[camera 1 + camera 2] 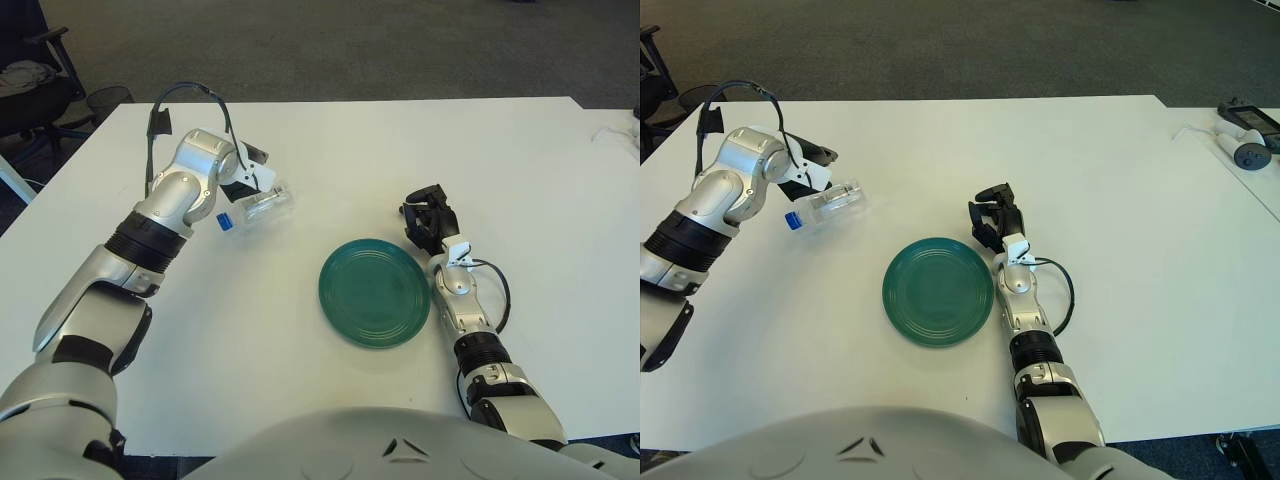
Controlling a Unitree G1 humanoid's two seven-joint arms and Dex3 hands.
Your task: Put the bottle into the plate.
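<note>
One clear bottle [828,206] lies sideways on the table under the left hand [252,186], fingers open and not yet gripping it, blue cap toward the forearm. A partial grip could let it slip or roll short of the green plate [374,291], well off to the hand's right. Open tabletop [330,170] lies between; the right hand [428,217] shows just beyond the plate's far rim.

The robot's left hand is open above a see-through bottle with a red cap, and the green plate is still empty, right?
Almost. The bottle's cap is blue, not red; the right eye view shows it clearly. The rest holds: the left hand is open above the see-through bottle, and the green plate is empty.
</note>
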